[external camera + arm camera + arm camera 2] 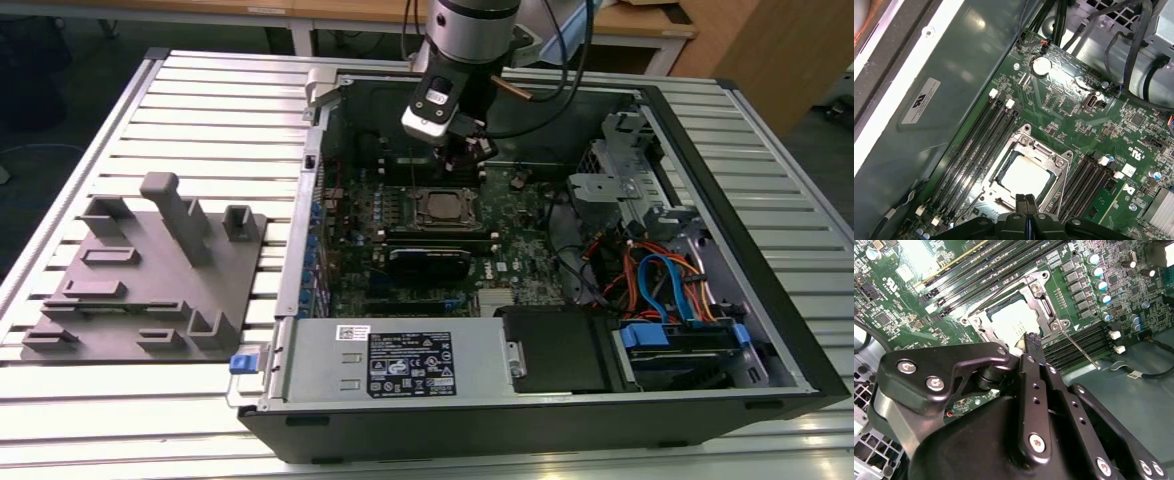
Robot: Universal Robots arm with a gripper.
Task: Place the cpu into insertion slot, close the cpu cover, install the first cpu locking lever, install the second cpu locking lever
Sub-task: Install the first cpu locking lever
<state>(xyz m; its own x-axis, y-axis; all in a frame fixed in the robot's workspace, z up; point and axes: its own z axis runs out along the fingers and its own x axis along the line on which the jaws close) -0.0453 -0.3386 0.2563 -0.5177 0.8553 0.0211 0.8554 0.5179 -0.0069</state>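
**Open computer case (534, 425) on slatted table (174, 110)**

Black memory slots (976, 152) run along either side of the fingers (1021, 205). A coin battery (1041, 64) sits on the green motherboard (1069, 107), well beyond them. A grey fixture block (147, 270) lies outside the case, well apart.

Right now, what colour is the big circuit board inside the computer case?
Green; the motherboard shows best in the first wrist view.

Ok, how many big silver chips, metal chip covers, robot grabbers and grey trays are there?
cpu: 1
cpu cover: 1
end effector: 1
grey tray: 1
Total: 4
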